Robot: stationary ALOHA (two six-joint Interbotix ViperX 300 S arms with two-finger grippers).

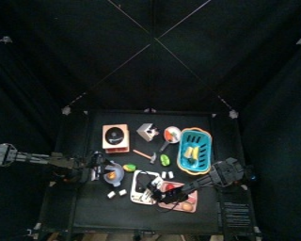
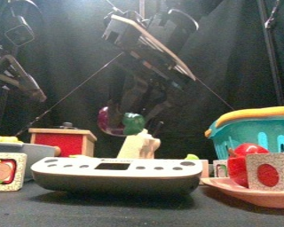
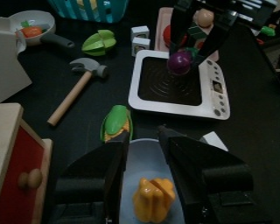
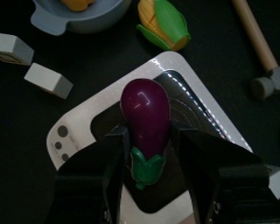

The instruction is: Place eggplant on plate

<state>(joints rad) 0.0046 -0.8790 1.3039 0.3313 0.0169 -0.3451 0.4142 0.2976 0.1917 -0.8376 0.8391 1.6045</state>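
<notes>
My right gripper (image 4: 146, 142) is shut on the purple eggplant (image 4: 143, 109) near its green cap. It holds the eggplant in the air above a white toy cooktop (image 4: 78, 131). In the front view the eggplant (image 2: 118, 119) hangs above the cooktop (image 2: 114, 173). The pink plate (image 2: 245, 189) lies to the right of the cooktop and holds a red tomato; the top view shows the plate (image 1: 181, 200) by the cooktop's front right. My left gripper (image 3: 149, 157) is open over a grey bowl holding a yellow pepper (image 3: 154, 198).
A wooden hammer (image 3: 74, 86), a corn cob (image 3: 116, 122) and a green piece (image 3: 99, 41) lie behind the cooktop. A blue basket (image 2: 261, 135) stands at the right, a red wooden box (image 2: 59, 140) at the left. White blocks (image 4: 46, 80) lie near the cooktop.
</notes>
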